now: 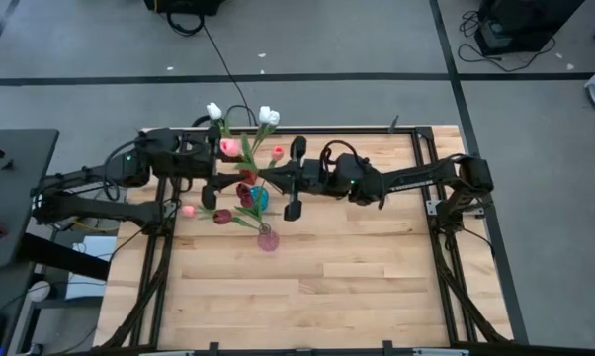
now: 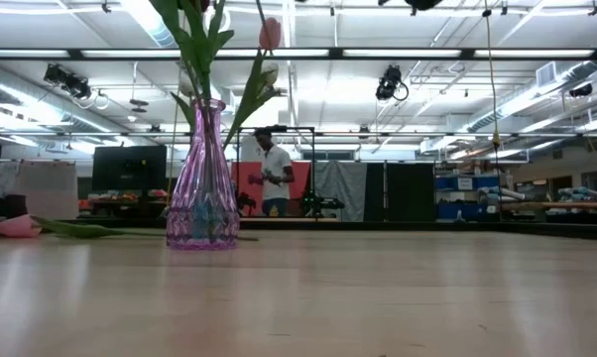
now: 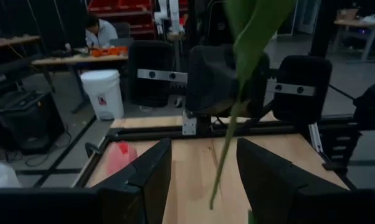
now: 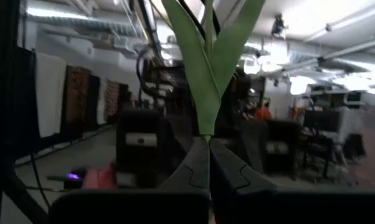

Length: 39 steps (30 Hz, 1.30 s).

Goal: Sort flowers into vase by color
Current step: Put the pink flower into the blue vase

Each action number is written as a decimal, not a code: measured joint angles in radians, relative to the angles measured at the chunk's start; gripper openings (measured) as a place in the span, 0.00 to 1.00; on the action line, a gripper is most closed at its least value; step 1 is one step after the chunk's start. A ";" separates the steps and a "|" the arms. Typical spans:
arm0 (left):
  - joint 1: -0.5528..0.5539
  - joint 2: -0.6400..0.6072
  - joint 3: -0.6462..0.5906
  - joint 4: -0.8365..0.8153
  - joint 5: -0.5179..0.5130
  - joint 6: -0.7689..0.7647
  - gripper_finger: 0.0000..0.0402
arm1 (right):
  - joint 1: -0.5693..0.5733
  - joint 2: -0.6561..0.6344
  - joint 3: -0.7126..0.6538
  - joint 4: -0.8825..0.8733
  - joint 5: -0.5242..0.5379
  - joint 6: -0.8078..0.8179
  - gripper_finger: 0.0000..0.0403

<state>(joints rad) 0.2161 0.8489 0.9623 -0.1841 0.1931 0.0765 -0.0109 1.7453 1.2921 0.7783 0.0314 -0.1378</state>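
Near the far edge of the surface [image 1: 307, 287], both arms meet over a cluster of flowers and two vases. The right gripper [image 4: 207, 163] is clenched on a tulip stem [image 4: 206, 93], its leaves fanning up just past the shut fingertips. The left gripper [image 3: 203, 168] is part open, and a hanging stem [image 3: 228, 143] dangles free between its fingers without touching either, so it holds nothing. From above, a pink vase [image 1: 268, 239] stands nearest the front with a blue vase [image 1: 259, 197] just behind it; white tulips [image 1: 268, 116] and a pink one [image 1: 230, 147] rise toward the far edge, maroon heads [image 1: 222, 216] sit beside the blue vase, and one pink tulip [image 2: 21, 227] lies flat on the wood beside the pink vase in the low view. The step in hand looks like handing or guiding a stem toward a vase. To do it well, the stem tip should be centred over the vase mouth before lowering, and kept near upright so the leaves do not snag flowers already standing there. If the left gripper is to take the stem, it should close low on it, below the leaves, before the right lets go. Which colour the held flower is cannot be told.
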 joint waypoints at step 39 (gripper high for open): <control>0.001 0.112 -0.003 0.264 0.071 0.003 0.03 | -0.048 0.003 0.052 0.029 -0.093 0.045 0.09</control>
<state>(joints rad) 0.2173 0.9604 0.9589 0.0799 0.2639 0.0795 -0.0593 1.7485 1.3437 0.8072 -0.0612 -0.0924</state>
